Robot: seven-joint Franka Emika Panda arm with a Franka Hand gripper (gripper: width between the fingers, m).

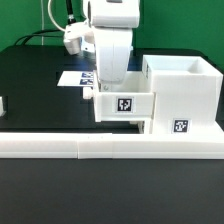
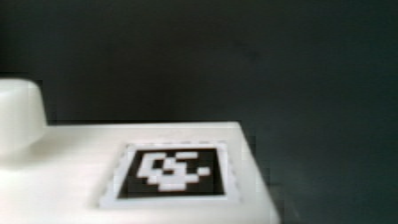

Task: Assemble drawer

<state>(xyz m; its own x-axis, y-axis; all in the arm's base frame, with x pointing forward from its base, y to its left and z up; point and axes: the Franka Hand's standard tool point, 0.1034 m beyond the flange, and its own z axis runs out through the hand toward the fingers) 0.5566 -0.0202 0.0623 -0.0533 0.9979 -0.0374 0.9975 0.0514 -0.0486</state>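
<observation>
Border wall [image 1: 110,148] — tool [image 1: 110,84] tips hidden

A white, rounded arm [image 1: 112,40] with black cables trailing behind it.

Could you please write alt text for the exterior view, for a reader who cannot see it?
A white robot arm reaches down over a small white tray bearing a black-and-white tag, beside a large boxy housing at the exterior view's right. A long low white border wall runs across the front of the black table.
</observation>
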